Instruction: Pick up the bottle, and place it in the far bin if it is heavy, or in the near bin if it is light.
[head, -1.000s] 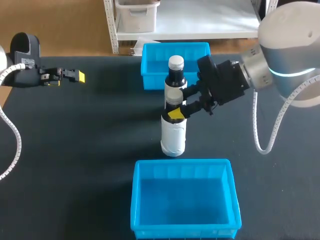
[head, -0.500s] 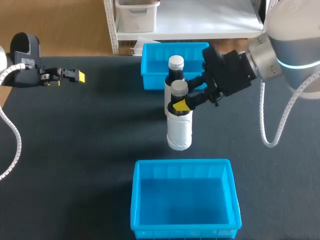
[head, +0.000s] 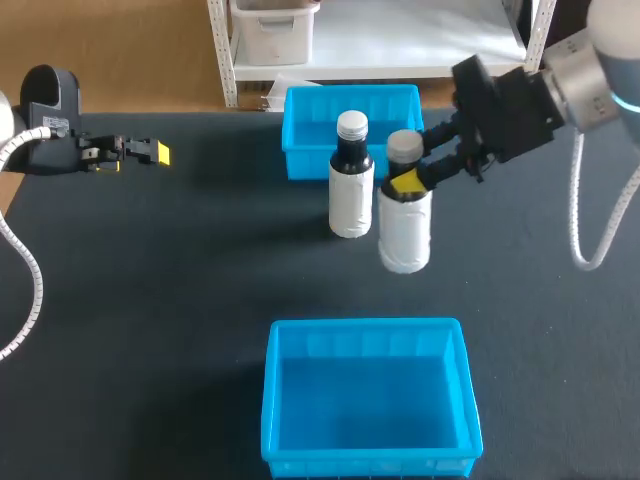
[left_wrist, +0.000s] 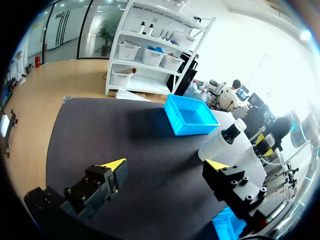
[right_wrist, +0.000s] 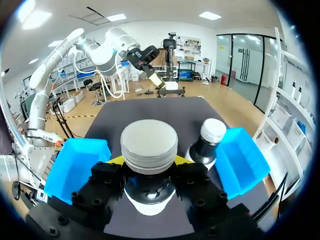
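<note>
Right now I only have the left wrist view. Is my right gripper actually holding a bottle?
Observer: Yes. The right gripper is shut on the held bottle at its neck, just under the cap.
Operator: Is there another bottle out there?
Observer: Yes, a second bottle stands upright beside it, just in front of the far bin.
Operator: Is the held one over a bin?
Observer: No. In the head view it is between the far bin and the near bin, whose inside shows nothing.
</note>
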